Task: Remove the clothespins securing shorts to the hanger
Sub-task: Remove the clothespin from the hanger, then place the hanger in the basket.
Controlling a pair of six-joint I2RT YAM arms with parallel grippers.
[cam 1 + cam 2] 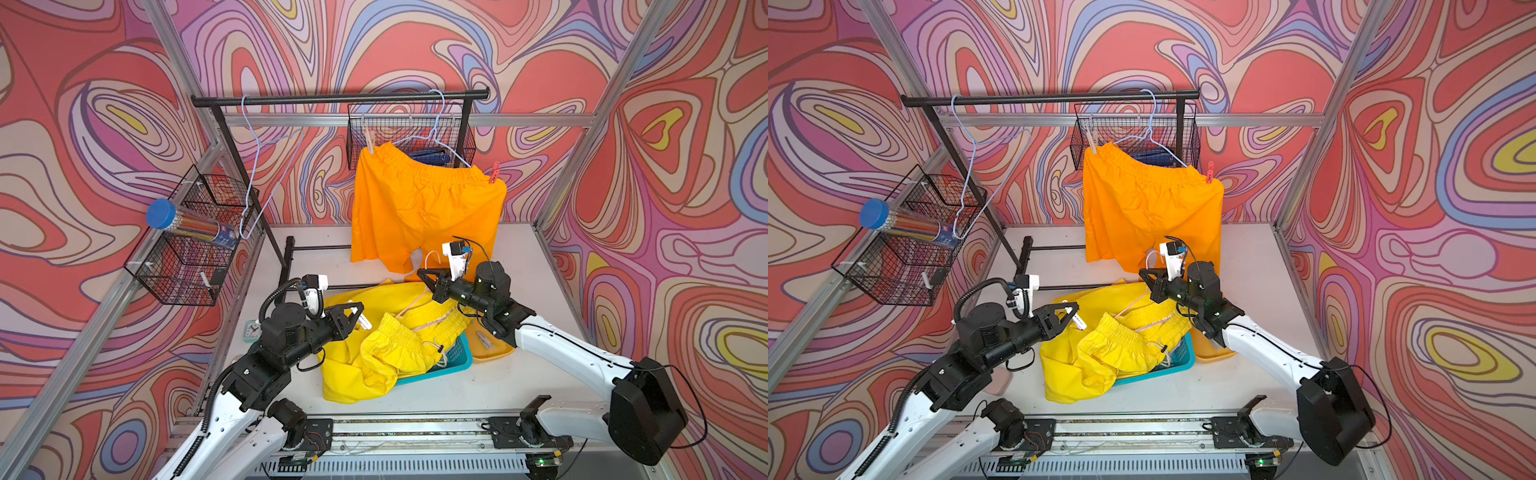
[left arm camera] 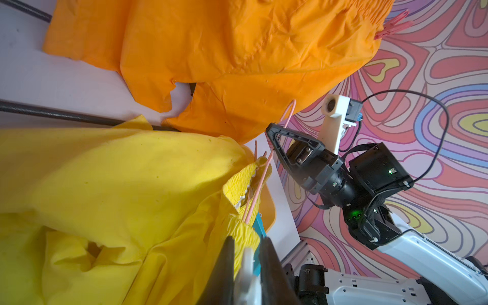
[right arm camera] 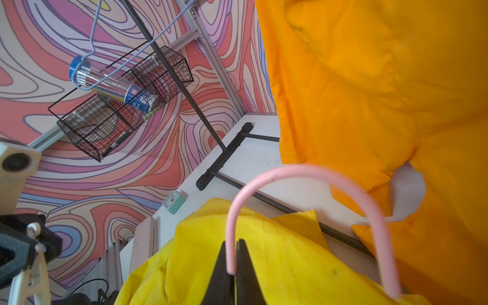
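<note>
Orange shorts (image 1: 424, 208) hang below your rack's rail (image 1: 311, 99); yellow shorts (image 1: 374, 353) lie heaped over the teal basket (image 1: 459, 358) on the table (image 1: 457, 395). Your right gripper (image 1: 420, 273) is clamped on the hook of the pink hanger (image 3: 303, 170), your left gripper (image 2: 247, 250) on a white clothespin (image 1: 365, 322) just above the yellow cloth. A beige clothespin (image 1: 368, 141) and a red clothespin (image 1: 494, 172) grip the orange waistband's corners.

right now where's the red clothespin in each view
In a top view: red clothespin clipped on the orange shorts, at the waistband's right corner.
In a top view: red clothespin on the same corner.
Left wrist view: red clothespin sticking out from the shorts' waistband edge.
Right wrist view: not in it.
Shared landmark: the orange shorts, in all four.
</note>
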